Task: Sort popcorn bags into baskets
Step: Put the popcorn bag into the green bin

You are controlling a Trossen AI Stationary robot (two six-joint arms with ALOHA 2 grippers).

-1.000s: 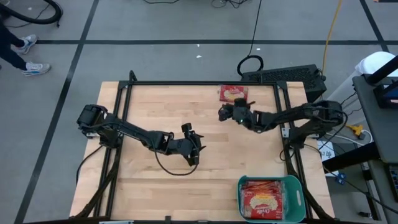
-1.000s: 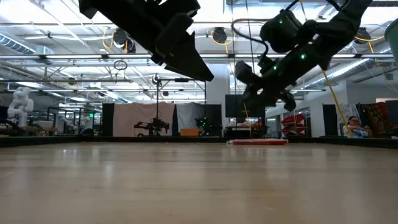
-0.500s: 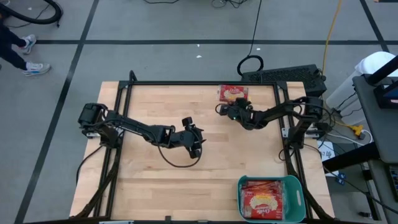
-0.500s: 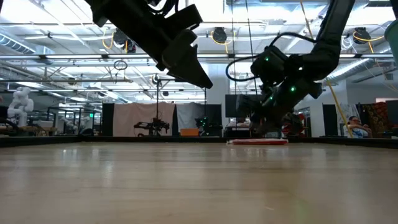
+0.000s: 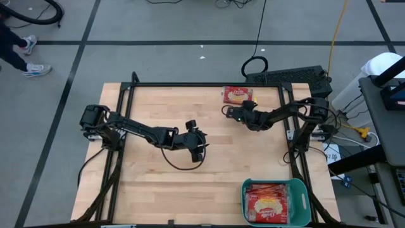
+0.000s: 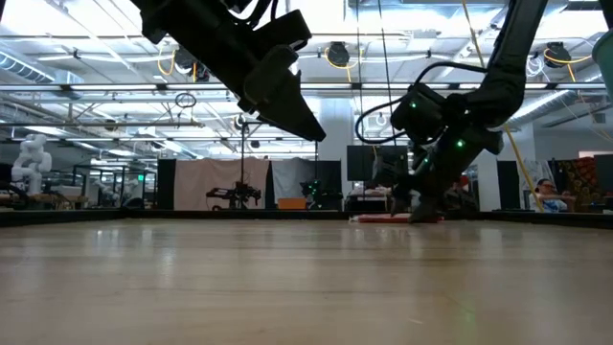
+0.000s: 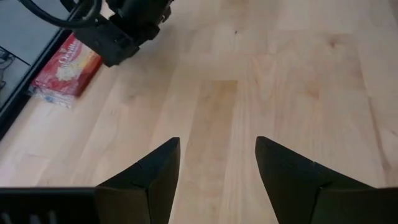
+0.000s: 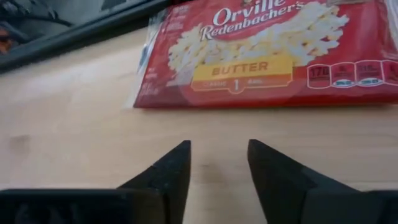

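Observation:
One red popcorn bag point(image 5: 237, 95) lies flat on the wood table by its far edge; it shows a yellow popcorn picture point(image 8: 267, 53). My right gripper point(image 5: 227, 111) stands just in front of the bag's near left corner, low over the table point(image 6: 407, 203). It is open point(image 8: 217, 155), with bare wood between its fingers. My left gripper point(image 5: 201, 149) hangs open over the table's middle point(image 7: 217, 149), well above the wood point(image 6: 302, 120). The teal basket point(image 5: 299, 184) at the near right corner holds several red packets point(image 5: 267, 201).
Black frame rails point(image 5: 190, 85) run along the table's far edge and sides. A cable loops under my left arm point(image 5: 180, 170). Bare wood lies between the arms and the basket. A black case point(image 5: 291, 77) sits off the table beyond the far right corner.
My right gripper has sunk from well above the table to just over the wood, moving toward the popcorn bag at the far edge and rolling as it went. My left gripper has swung a little toward the far edge, then kept still.

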